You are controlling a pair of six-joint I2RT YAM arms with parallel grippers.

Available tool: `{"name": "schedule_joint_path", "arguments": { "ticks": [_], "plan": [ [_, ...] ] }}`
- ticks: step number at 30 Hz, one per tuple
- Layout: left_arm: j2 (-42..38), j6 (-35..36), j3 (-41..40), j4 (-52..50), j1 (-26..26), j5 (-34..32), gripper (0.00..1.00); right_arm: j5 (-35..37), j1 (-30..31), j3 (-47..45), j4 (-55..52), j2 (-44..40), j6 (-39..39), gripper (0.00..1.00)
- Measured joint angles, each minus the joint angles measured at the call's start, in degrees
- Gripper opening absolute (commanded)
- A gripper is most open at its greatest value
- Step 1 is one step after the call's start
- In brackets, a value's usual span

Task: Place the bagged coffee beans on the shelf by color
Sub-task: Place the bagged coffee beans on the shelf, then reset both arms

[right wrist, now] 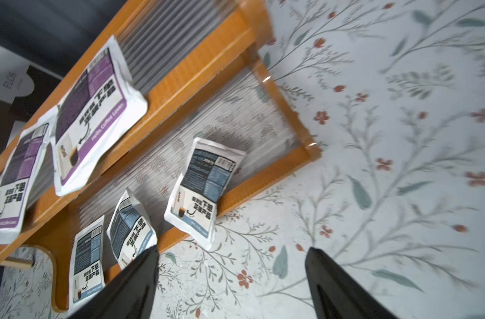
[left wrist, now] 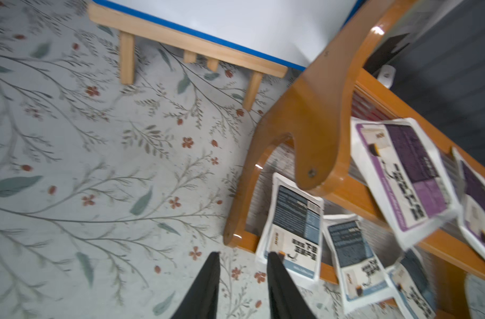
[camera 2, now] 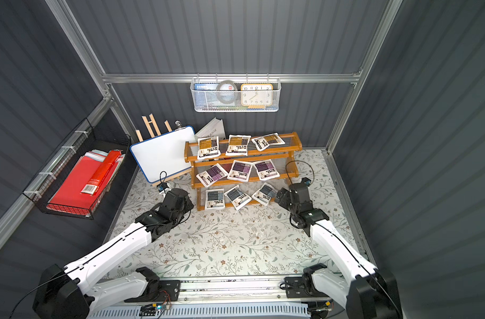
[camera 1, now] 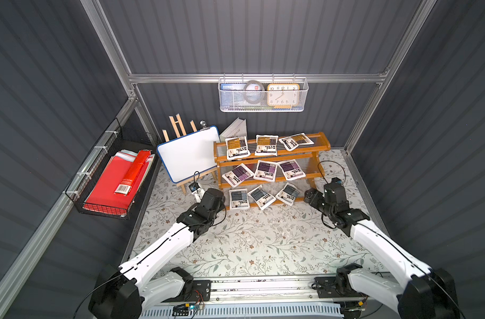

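Coffee bean bags (camera 1: 265,170): are grouped by color across shelf (camera 1: 324,143) tiers.
Left pincer (left wrist: 244,255): narrowly parted, empty.
Right pincer (right wrist: 233,248): spread wide, empty.

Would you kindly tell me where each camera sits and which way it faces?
Top views: overhead behind the bases, looking down at the shelf; left arm and right arm show.
Left wrist: faces the shelf's whiteboard end; left gripper shows, jaws apart.
Right wrist: faces its opposite end; right gripper shows, wide open.
Shared: both wrist views catch the grey-blue pouches.
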Motion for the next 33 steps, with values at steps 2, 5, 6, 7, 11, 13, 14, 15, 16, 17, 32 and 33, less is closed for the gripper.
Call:
{"name": "schedule_joint_path", "arguments": {
  "ticks": [2,5,6,7,11,13,14,15,16,17,32,33],
  "plan": [
    [2.01,0.13,0.74,-2.69,0.5,-3.08,0.41,1.68,-3.91,-0.07,-4.02,-2.23,0.0,0.89],
    [6.97,0.13,1.62,-5.97,1.66,-7.54,0.49,3.41,-11.89,-0.39,-7.5,-2.38,-0.22,0.89],
    [8.61,0.09,1.73,-6.71,2.14,-9.01,0.55,3.8,-14.71,-0.72,-7.93,-1.9,-0.31,0.89],
    [9.86,0.04,1.75,-7.17,2.71,-10.32,0.62,4.13,-16.5,-1.05,-7.85,-1.42,-0.35,0.89],
    [12.44,0.79,1.75,-7.67,7.17,-16.87,0.99,5.95,-21.46,-3.13,-3.1,1.9,-0.7,0.9],
    [11.76,1.29,1.33,-5.55,9.81,-21.07,0.99,7.1,-21.81,-4.31,1.62,3.56,-1.7,0.9],
    [10.88,1.86,0.52,-3.56,10.93,-23.63,1.0,7.8,-21.81,-4.92,4.39,4.37,-2.34,0.9],
    [9.57,2.82,-1.05,-0.9,11.96,-26.36,0.99,8.37,-21.81,-5.46,7.1,5.2,-3.08,0.89],
    [8.24,4.17,-2.84,1.81,12.63,-28.33,0.99,8.79,-21.81,-6.01,9.66,5.99,-3.93,0.9],
    [6.71,6.27,-5.05,4.94,13.07,-30.25,1.0,9.18,-21.81,-6.78,12.83,6.88,-5.14,0.9],
    [23.23,32.92,-21.05,58.82,22.08,-25.55,0.99,3.26,-19.17,-18.32,62.05,25.64,-24.9,0.99],
    [24.79,34.34,-20.76,62.1,22.64,-23.98,0.99,1.81,-18.16,-18.45,64.81,26.32,-26.73,0.99]
  ]
}}
